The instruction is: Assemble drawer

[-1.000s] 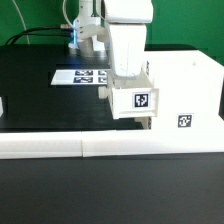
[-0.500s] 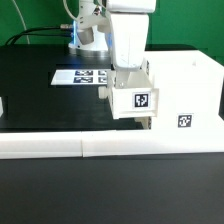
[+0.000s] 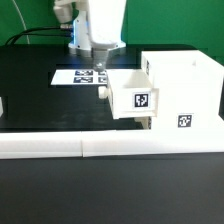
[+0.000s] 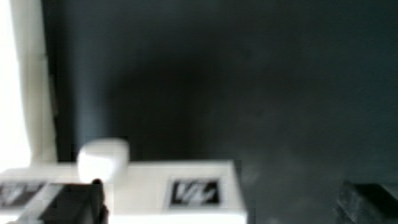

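Mostly black tabletop (matte), marker board, white drawer

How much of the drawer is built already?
One small tray sits partway into the tall white casing, its tagged front sticking out. The gripper hangs above the marker board, off to the side; it holds nothing. Left to do, probably: push that tray fully in. A second tray is not in view.
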Available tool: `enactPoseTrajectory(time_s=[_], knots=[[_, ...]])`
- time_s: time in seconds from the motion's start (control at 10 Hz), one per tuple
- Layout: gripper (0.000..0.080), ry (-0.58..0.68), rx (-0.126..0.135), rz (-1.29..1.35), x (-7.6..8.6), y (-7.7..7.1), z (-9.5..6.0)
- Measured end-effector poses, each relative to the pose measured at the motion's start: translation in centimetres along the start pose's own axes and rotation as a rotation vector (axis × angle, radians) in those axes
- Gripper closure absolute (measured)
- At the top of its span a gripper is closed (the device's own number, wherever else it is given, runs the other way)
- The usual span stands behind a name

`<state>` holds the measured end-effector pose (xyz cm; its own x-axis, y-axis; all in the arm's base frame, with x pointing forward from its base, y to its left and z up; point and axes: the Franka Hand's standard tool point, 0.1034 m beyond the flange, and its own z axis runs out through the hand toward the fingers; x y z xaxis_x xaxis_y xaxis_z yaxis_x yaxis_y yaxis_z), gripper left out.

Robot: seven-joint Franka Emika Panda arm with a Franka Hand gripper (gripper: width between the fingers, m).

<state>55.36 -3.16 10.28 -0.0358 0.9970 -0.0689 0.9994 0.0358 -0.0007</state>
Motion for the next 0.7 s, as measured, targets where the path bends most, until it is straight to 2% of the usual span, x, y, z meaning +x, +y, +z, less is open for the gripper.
enactPoseTrajectory(time_s=[0.1, 0.3, 0.4, 0.5, 0.7], knots=[[0.0151, 0.002, -0.01, 0.006, -1.4, -0.5, 0.2], [0.0151, 0.008, -0.009, 0.005, -1.7, -0.5, 0.4], [0.0151, 0.039, -0.006, -0.003, -2.4, -0.7, 0.6], [0.0151, 0.098, 0.004, -0.009, -3.7, -0.7, 1.6], [0.0151, 0.152, 0.021, 0.0, -4.4, -0.2, 2.9]])
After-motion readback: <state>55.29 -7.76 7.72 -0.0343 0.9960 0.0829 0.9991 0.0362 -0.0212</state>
